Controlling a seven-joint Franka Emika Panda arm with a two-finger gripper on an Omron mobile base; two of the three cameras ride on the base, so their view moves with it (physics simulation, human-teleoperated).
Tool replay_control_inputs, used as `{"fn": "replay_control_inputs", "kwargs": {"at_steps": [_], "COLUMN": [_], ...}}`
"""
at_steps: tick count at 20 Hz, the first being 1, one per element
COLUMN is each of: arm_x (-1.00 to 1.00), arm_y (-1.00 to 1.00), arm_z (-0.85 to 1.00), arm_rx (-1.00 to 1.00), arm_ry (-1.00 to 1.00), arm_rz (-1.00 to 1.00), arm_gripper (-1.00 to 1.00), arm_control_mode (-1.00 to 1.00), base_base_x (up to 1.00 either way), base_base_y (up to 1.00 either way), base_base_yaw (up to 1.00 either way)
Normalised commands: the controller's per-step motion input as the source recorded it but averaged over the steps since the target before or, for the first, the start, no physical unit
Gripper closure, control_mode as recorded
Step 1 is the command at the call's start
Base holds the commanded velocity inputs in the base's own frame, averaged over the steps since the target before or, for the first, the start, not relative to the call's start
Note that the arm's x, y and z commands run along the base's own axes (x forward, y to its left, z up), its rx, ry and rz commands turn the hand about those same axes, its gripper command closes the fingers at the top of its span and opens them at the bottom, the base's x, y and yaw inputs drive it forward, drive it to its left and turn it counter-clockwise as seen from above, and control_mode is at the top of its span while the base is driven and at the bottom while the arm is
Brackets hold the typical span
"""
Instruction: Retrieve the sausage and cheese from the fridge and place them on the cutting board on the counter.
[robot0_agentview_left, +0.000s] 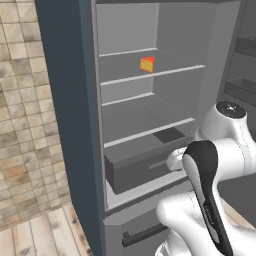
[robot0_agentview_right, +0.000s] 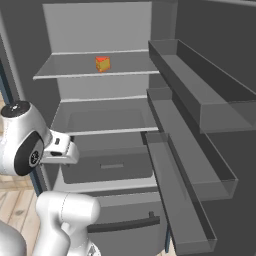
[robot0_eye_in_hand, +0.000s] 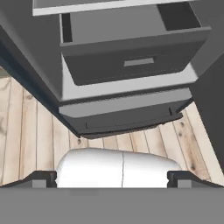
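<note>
While the white arm's two-finger gripper (robot0_eye_in_hand: 112, 177) hangs low at the bottom of the hand view with its small dark finger tips spread as wide as they go and nothing between them, it points down at the pale wooden plank floor (robot0_eye_in_hand: 26, 131) and the foot of the tall grey-shelved fridge (robot0_agentview_left: 65, 100). Just beyond, in the middle of that view, a dark grey pull-out drawer (robot0_eye_in_hand: 131, 57) sits pushed in; what lies inside it is hidden. Farther up and back, in the upper middle of both base views, the small yellow-orange cheese wedge with a red-orange face (robot0_agentview_left: 147, 64) sits alone on the upper grey shelf (robot0_agentview_left: 125, 75), well apart from the hand. The sausage cannot be made out anywhere. The wedge is probably light and firm enough to take a squeeze, though its sloping faces could slip out of flat pads; the better hold looks to be across its two broad parallel sides, low on the body, with the fingers level to the shelf, rather than on the thin pointed end.
</note>
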Motion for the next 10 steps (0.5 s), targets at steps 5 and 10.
{"fn": "replay_control_inputs", "kwargs": {"at_steps": [5,10], "arm_x": [0.0,0.06], "arm_y": [0.0,0.0], "arm_z": [0.69,0.77], "arm_rx": [0.07,0.0], "arm_ry": [-0.16,-0.19], "arm_rz": [0.07,0.02], "arm_gripper": [-1.0,-1.0], "arm_control_mode": [-1.0,-1.0], "base_base_x": [0.0,0.0], "base_base_y": [0.0,0.0], "base_base_yaw": [0.0,0.0]}}
